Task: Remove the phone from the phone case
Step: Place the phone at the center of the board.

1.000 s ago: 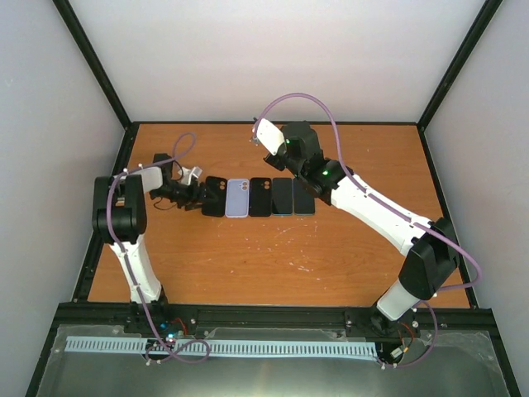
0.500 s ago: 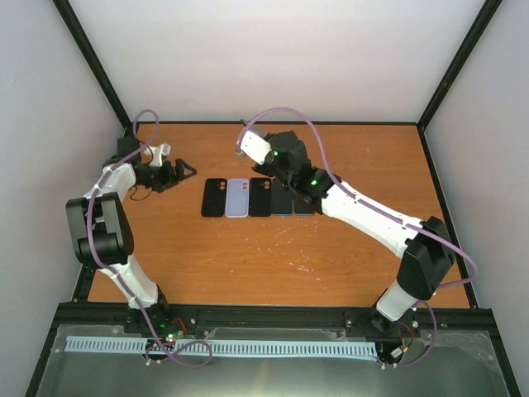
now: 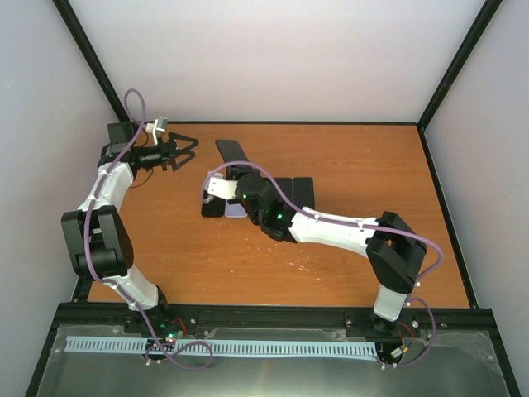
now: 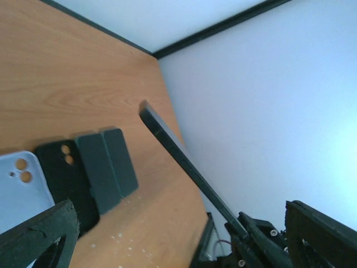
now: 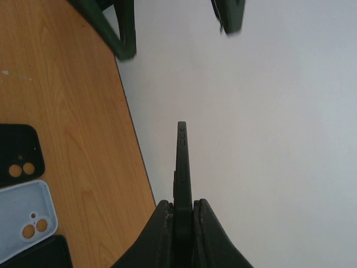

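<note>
My right gripper [image 3: 242,171] is shut on a dark cased phone [image 3: 230,153] and holds it above the table, pointing at the far left. In the right wrist view the phone [image 5: 181,162] stands edge-on between my closed fingers [image 5: 162,234]. My left gripper [image 3: 193,150] is open and empty near the far left corner. It faces the phone's free end with a small gap between them. In the left wrist view the phone [image 4: 178,159] shows as a thin dark slab reaching in from the lower right.
A row of phone cases lies on the wooden table [image 3: 355,157]: a black one [image 3: 213,207], a light blue one [image 5: 25,220], another black one [image 4: 61,178] and two dark teal ones [image 3: 303,188]. My right arm hangs over part of the row. Black frame rails edge the table.
My right arm has swung left and toward the near side, carrying the phone toward my left gripper. My left arm has pulled back to the far left corner, its gripper open.
</note>
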You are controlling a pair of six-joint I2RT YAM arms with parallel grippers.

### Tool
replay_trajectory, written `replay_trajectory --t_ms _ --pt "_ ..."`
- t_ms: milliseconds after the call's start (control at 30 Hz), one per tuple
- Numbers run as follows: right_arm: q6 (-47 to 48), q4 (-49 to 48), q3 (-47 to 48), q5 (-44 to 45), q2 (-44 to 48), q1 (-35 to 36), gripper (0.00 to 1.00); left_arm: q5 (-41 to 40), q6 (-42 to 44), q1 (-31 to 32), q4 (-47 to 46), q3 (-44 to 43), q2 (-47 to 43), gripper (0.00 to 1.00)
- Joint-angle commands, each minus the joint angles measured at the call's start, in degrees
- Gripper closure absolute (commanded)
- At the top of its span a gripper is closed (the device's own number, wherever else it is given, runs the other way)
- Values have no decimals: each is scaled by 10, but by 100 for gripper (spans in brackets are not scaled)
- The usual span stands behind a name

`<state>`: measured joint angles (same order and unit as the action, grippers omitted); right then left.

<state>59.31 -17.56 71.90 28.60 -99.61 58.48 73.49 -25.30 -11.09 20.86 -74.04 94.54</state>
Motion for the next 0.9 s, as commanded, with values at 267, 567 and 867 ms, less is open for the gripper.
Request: replay_trajectory --t_ms 267,567,867 --pt "173 -259 -6 65 -65 67 97 66 -121 54 -104 46 -16 24" --pt "268 -377 -28 71 -102 85 93 88 -165 57 -158 64 -11 66" --pt "321 -446 -57 70 -119 92 72 89 -160 54 -152 54 -1 93"
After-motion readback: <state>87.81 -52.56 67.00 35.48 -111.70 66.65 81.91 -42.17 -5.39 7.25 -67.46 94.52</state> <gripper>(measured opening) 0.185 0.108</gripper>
